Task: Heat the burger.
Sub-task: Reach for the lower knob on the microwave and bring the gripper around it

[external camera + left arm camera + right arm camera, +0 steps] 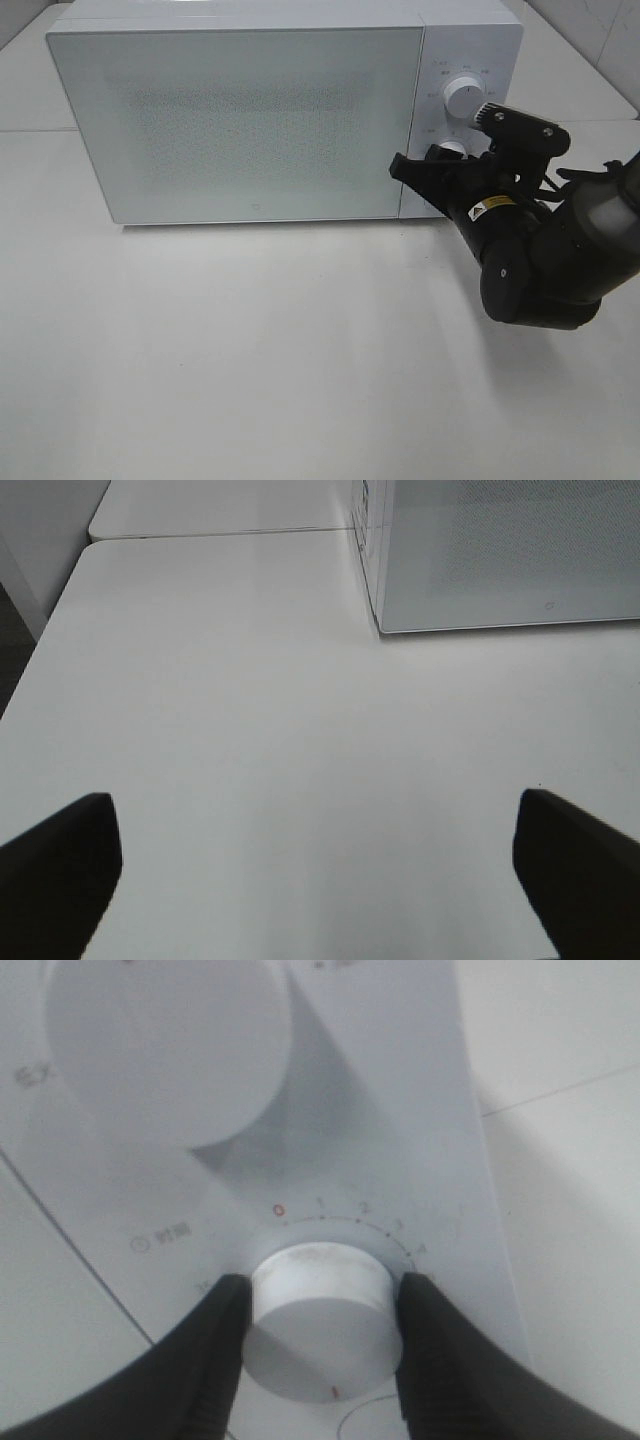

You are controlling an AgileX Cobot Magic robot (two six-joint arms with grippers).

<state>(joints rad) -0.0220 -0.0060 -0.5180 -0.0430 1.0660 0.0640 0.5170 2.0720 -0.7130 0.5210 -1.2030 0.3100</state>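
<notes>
Right jaws pinching lower knob (pixel 318 1325) | left jaws spread above table (pixel 250 700)

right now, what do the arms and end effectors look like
Right arm: matte black, rounded joint housings, small yellow warning sticker, thin black cable. Left end effector and right end effector: plain black fingers.

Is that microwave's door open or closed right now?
Closed. The door lies flush with the control panel, no gap showing. The right claw pinches the lower dial.
</notes>
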